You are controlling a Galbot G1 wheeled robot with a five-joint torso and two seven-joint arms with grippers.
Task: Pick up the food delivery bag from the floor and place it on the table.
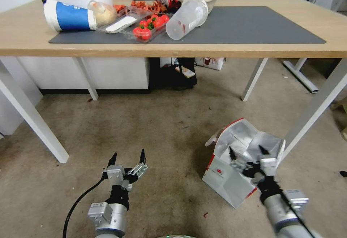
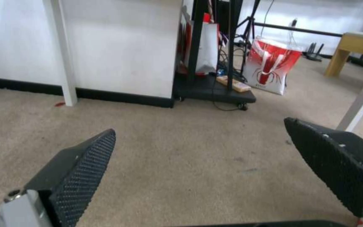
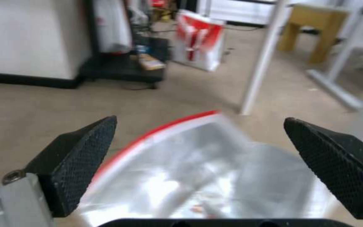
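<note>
Food delivery bag (image 1: 231,173) standing open on floor (image 1: 162,129), beside white leg of table (image 1: 231,50), foil lining facing up. Right gripper (image 1: 248,152) hovering over bag mouth, jaws spread wide, gripping nothing; right wrist view showing foil interior (image 3: 198,170) between fingertips (image 3: 85,148). Left gripper (image 1: 127,156) hanging above bare floor, well apart from bag, jaws spread. Dark grey mat (image 1: 253,25) lying on table, carrying tomato tray (image 1: 148,26) and tipped plastic cup (image 1: 188,17).

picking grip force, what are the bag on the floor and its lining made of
The bag looks like stiff white paper, matte, with sharp creases and red edges. Its lining seems to be silver foil, shiny and wrinkled. The open right gripper hovers over its mouth; the left gripper hangs open above the floor.
</note>
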